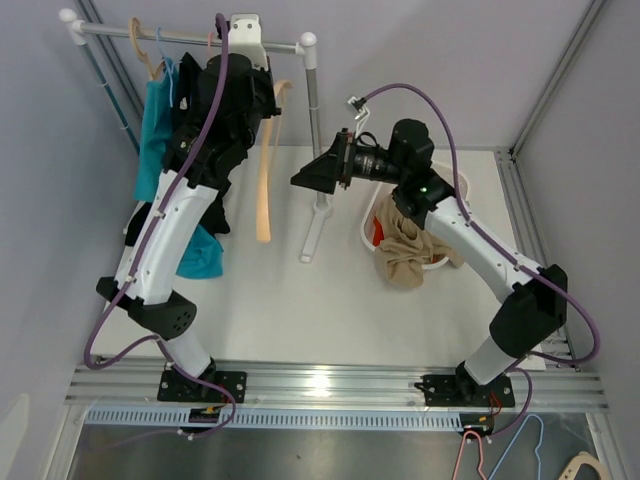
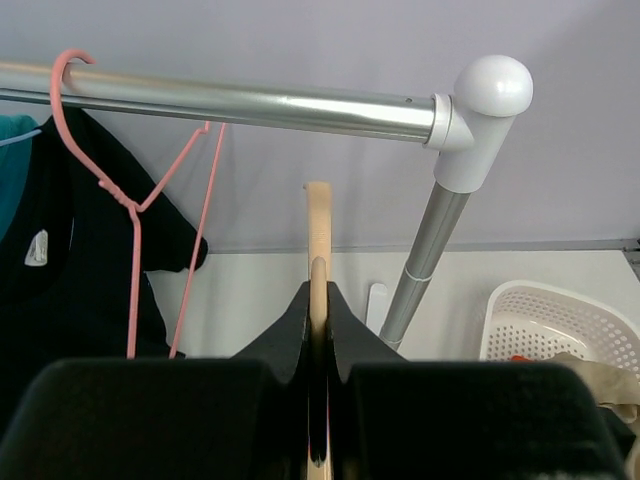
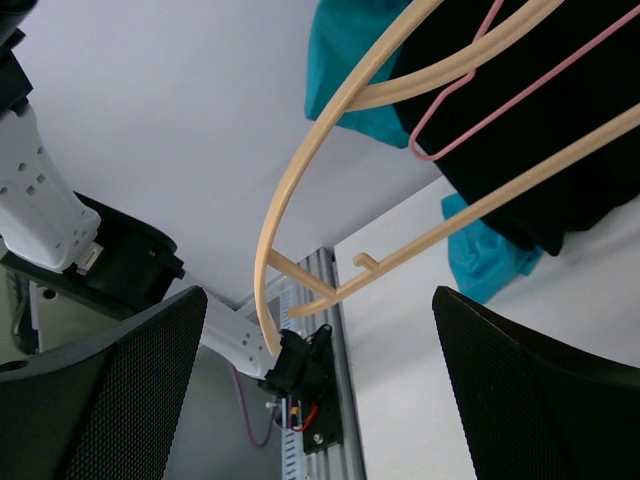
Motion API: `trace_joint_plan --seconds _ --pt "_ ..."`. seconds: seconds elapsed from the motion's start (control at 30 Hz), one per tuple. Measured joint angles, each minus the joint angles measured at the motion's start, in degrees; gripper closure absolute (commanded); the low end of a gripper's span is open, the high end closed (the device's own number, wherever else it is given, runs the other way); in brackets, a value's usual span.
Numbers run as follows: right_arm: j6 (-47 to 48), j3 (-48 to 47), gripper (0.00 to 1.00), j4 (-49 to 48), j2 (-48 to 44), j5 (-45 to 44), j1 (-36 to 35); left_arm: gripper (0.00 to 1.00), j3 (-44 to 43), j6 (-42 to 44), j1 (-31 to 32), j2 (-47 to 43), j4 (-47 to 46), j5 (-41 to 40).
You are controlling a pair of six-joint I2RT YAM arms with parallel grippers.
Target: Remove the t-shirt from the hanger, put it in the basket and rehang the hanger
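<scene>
Soft, light and floppy, the tan cotton t-shirt (image 1: 405, 250) slumps over the white perforated plastic basket (image 1: 460, 183), easiest pinched at a bunched fold; left fingers (image 2: 285, 340) clamp the bare pale wooden hanger (image 2: 318, 225), right fingers (image 3: 110, 400) gape wide, empty.

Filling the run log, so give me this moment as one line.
left jaws: shut on bare wooden hanger | right jaws: open, empty | black t-shirt: behind pink hanger | beige garment: in basket
</scene>
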State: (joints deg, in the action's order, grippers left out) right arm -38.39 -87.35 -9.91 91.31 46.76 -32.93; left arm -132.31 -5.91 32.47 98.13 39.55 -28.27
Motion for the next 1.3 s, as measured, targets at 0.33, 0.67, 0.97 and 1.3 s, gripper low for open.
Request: trace_joint_plan --seconds 0.33,0.67,0.97,1.3 --pt "-4.55 -7.17 0.09 -4.74 8.13 1.75 -5.22 0.99 1.07 -0.31 0.02 -2.38 -0.33 0.02" --pt "-5.97 -11.93 0.61 -6.36 13.07 1.84 -8.85 0.99 3.52 -0.31 0.04 -3.43 -1.22 0.0" --pt "-6.49 -12.48 1.0 -3.91 14.84 -0.35 -8.7 0.99 3.56 -0.26 0.5 -4.2 -1.68 0.09" --pt "-4.04 -17.64 1.0 -0.15 15.61 0.07 -9.35 0.65 3.63 -0.02 0.5 -4.39 -2.36 0.2"
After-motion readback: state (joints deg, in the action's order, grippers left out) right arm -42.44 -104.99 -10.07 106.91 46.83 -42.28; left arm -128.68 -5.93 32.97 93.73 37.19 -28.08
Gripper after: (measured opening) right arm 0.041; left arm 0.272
